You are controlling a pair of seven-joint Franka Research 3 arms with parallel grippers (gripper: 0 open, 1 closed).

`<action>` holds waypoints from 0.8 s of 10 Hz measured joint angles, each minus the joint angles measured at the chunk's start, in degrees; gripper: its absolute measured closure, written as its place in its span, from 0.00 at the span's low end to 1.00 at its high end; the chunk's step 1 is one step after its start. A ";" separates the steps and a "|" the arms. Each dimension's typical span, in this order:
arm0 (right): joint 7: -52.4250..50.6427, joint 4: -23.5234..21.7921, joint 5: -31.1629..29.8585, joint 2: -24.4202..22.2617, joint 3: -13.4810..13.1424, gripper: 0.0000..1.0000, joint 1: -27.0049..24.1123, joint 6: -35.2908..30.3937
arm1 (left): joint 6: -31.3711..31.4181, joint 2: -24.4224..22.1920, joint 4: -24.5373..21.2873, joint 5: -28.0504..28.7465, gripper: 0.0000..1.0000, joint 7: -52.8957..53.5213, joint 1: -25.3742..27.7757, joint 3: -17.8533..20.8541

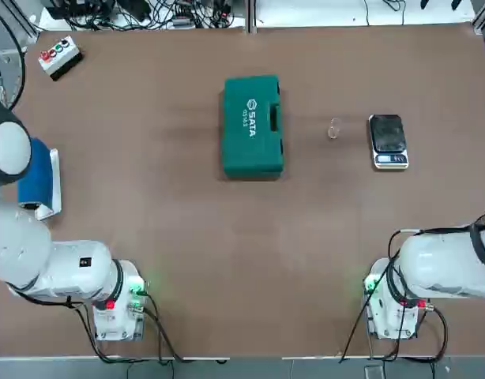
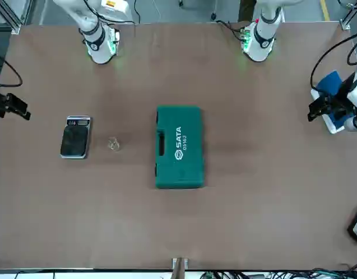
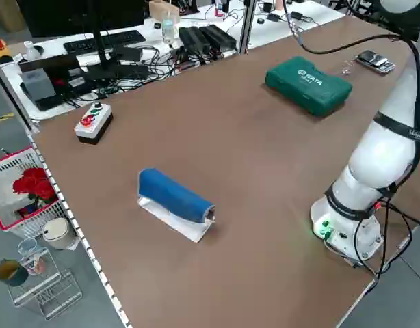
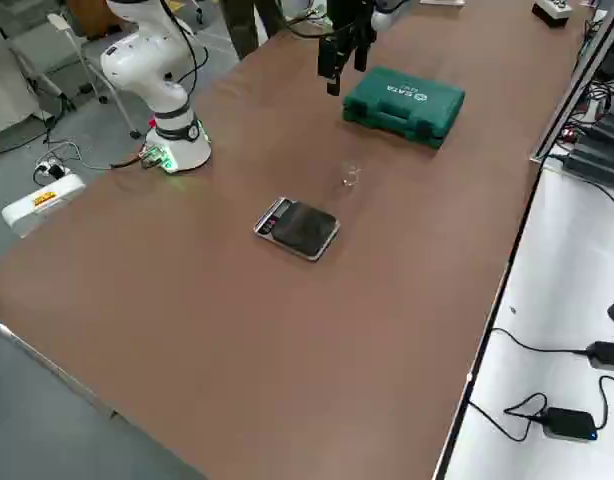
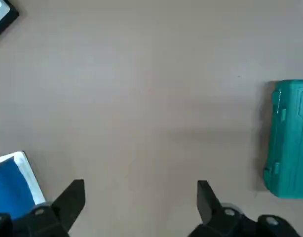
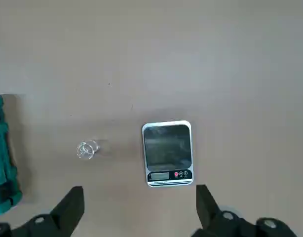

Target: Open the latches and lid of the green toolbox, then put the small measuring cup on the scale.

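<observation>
Green toolbox (image 6: 2,158) cut by the frame edge in both wrist views. Its 2 latches too small to tell apart from the handle overhead. Small measuring cup (image 1: 334,129) barely a faint outline, at 9 o'clock of scale (image 1: 388,140); display unreadable.

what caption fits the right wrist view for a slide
Open right gripper above the table, with the scale and small measuring cup apart below and the closed green toolbox at the edge.
</observation>
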 joint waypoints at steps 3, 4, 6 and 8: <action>0.00 -0.01 0.00 0.11 0.03 0.00 0.00 0.28 | 0.00 0.00 0.00 0.00 0.00 0.13 0.02 0.00; 0.00 -0.20 0.77 0.21 0.11 0.00 0.01 0.86 | 0.00 0.00 0.00 0.00 0.00 0.15 0.03 0.01; 0.02 -3.43 5.91 0.67 0.39 0.00 0.10 5.06 | 0.00 0.00 -0.08 0.00 0.00 0.15 0.11 0.02; 0.02 -8.88 14.86 2.45 0.60 0.00 0.23 9.04 | -0.07 0.16 -0.41 -0.01 0.01 -0.22 0.26 0.09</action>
